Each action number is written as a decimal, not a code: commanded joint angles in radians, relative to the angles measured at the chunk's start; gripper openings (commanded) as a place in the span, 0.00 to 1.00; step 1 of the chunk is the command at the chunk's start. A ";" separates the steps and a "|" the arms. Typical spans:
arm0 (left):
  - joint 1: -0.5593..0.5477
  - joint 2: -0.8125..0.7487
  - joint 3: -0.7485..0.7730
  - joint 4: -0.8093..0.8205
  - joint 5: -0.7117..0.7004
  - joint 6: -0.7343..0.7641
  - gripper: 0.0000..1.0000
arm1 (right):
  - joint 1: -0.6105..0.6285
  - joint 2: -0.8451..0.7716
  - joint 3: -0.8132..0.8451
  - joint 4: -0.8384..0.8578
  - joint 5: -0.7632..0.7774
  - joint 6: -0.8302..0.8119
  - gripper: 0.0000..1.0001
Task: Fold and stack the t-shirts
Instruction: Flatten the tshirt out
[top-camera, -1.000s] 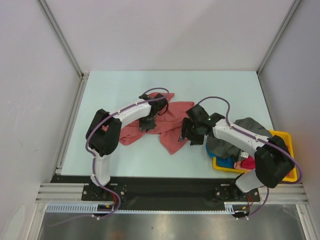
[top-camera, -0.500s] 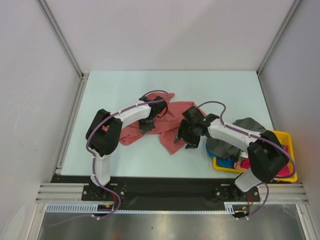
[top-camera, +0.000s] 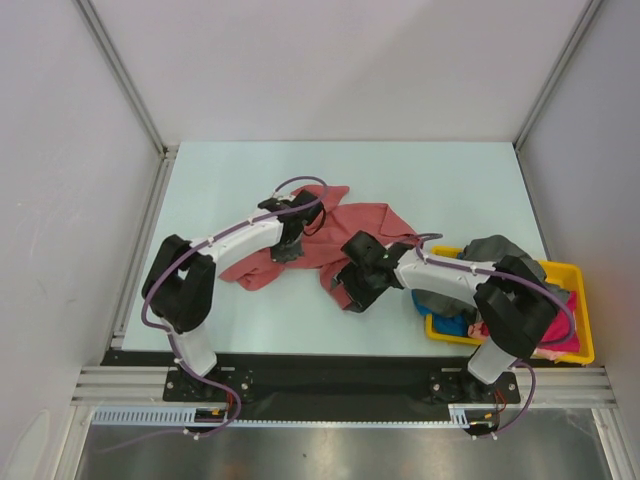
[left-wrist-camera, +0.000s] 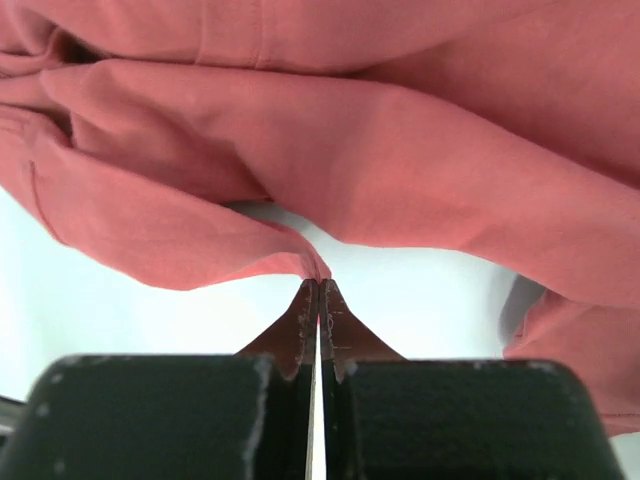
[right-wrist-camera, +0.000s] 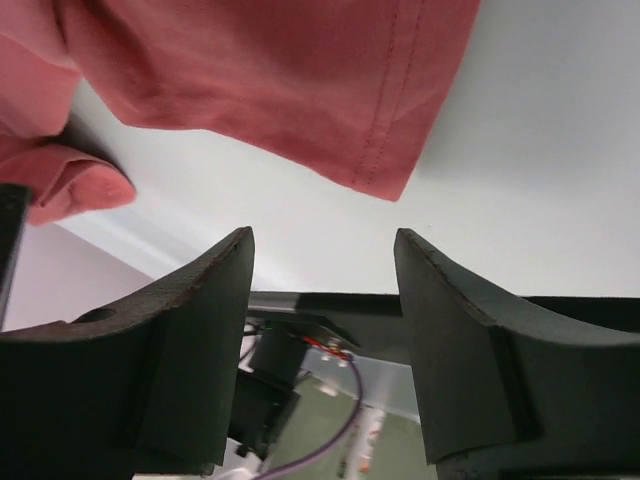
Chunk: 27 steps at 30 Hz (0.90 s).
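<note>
my left end effector (left-wrist-camera: 319, 292) is clenched on a fold of the salmon-red t-shirt (top-camera: 345, 232), which lies crumpled mid-bench (top-camera: 230, 180). my right end effector (right-wrist-camera: 322, 250) stands released at that shirt's near right corner, gripping nothing. at the near right, the yellow tray (top-camera: 572, 268) holds a dark grey t-shirt (top-camera: 497, 250) heaped over its far left edge, a bright blue t-shirt (top-camera: 450, 325) and a magenta-pink t-shirt (top-camera: 563, 335).

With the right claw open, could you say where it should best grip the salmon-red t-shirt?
Probably the stitched hem corner of the salmon-red t-shirt, from above: it juts out free just beyond the right claw, and the left claw pinches another fold.
</note>
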 joint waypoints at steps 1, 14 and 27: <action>0.004 -0.015 -0.030 0.072 0.024 0.035 0.02 | 0.022 0.034 -0.014 0.053 0.065 0.224 0.62; 0.007 -0.023 -0.051 0.125 0.021 0.091 0.17 | 0.056 0.072 -0.028 -0.013 0.148 0.391 0.56; 0.007 -0.035 -0.040 0.118 0.015 0.117 0.50 | 0.029 0.117 -0.017 -0.030 0.130 0.382 0.48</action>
